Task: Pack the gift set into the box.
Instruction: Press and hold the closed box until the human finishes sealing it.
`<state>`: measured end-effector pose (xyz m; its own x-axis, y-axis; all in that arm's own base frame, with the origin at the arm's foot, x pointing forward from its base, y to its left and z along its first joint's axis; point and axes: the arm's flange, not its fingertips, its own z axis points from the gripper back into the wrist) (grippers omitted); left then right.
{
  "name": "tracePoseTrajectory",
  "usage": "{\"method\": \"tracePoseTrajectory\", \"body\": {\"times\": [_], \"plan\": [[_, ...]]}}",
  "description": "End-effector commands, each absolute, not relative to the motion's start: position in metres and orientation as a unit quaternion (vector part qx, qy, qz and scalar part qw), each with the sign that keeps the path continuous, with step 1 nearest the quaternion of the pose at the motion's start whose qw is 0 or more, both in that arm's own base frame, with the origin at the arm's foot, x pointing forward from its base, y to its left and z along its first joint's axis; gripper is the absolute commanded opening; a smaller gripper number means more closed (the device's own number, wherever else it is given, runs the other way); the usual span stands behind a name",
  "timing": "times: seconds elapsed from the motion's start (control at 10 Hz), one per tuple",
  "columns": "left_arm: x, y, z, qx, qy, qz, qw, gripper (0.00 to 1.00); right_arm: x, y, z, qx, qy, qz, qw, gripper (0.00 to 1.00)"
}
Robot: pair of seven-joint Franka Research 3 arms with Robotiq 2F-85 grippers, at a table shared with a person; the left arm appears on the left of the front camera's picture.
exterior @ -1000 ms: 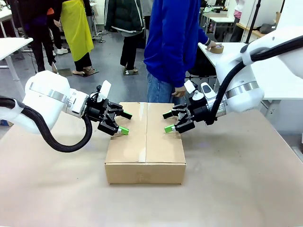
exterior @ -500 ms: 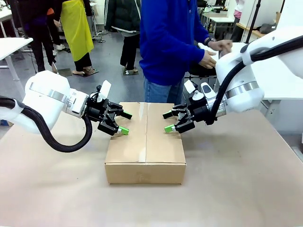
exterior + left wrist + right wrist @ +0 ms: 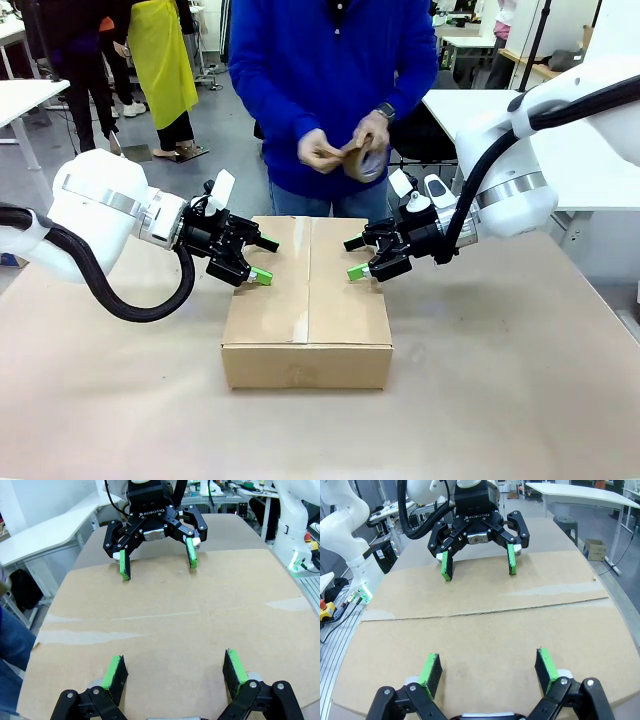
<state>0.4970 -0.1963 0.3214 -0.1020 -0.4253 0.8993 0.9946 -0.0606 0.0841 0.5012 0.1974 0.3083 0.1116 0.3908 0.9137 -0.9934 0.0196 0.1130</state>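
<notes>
Now both arms reach inward over the closed box (image 3: 307, 300) at the table's middle: the left gripper (image 3: 254, 259) and right gripper (image 3: 358, 257) hover above its flaps, jaws spread, empty; behind, the person's hands (image 3: 340, 152) hold a brown tape roll (image 3: 362, 160) at chest height

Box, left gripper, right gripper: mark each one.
box (image 3: 340, 305), front view, bare top flap right of the seam
left gripper (image 3: 264, 258), front view, midway between its fingertips
right gripper (image 3: 351, 257), front view, midway between its fingertips

The box (image 3: 307, 305) is showing plain brown cardboard with a shiny tape stripe. Both black grippers are wearing green pads (image 3: 261, 275), and the person's top (image 3: 330, 80) is looking blue.
</notes>
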Motion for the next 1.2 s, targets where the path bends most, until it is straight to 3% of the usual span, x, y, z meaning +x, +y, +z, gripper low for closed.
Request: {"method": "tracePoseTrajectory", "body": {"times": [0.0, 1.1], "plan": [[0.4962, -0.1965, 0.3187, -0.362, -0.394, -0.634, 0.559, 1.0, 0.5009, 0.1966, 0.305, 0.42, -0.359, 0.557, 0.62, 1.0], [0.4962, -0.1965, 0.3187, -0.362, -0.394, -0.634, 0.559, 1.0, 0.5009, 0.1966, 0.305, 0.42, -0.359, 0.557, 0.62, 1.0]]}}
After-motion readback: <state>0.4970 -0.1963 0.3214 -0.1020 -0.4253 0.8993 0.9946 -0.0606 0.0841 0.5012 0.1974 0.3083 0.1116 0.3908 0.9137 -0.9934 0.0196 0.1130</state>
